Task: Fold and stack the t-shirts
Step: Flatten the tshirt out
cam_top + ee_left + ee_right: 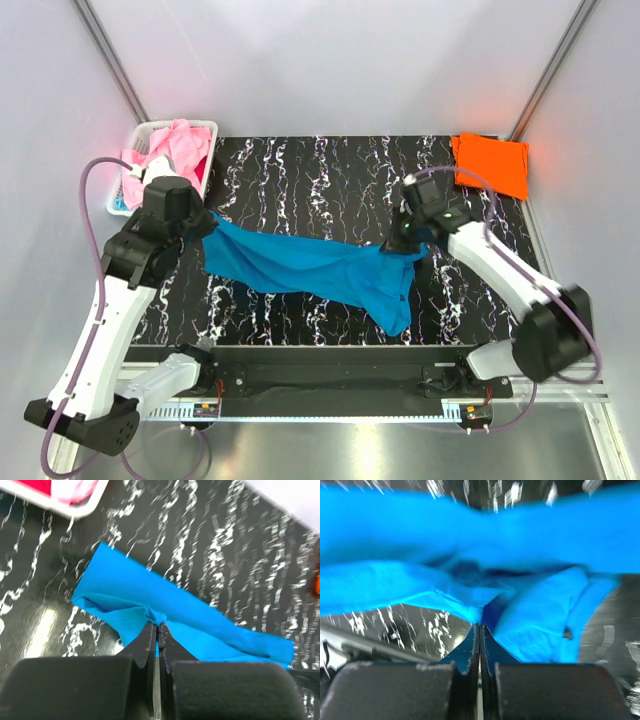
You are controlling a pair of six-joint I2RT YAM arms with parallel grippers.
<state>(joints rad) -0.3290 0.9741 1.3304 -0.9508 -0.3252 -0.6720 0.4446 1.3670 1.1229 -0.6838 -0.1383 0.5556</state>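
Observation:
A teal-blue t-shirt (pixel 310 265) hangs stretched between my two grippers above the black marbled table, its lower part drooping toward the front at the right. My left gripper (pixel 205 222) is shut on its left end; the left wrist view shows the shirt (pixel 190 610) pinched at that gripper (pixel 158 626). My right gripper (pixel 408 240) is shut on its right end; the right wrist view shows the shirt (pixel 470 570) bunched at that gripper (pixel 480 626). A folded orange t-shirt (pixel 490 160) lies at the far right corner. Pink t-shirts (pixel 178 145) lie in the basket.
A white lattice basket (pixel 200 175) stands at the far left corner, partly behind my left arm; its rim shows in the left wrist view (pixel 75 511). White walls enclose the table (pixel 330 170) on three sides. A metal rail runs along the near edge.

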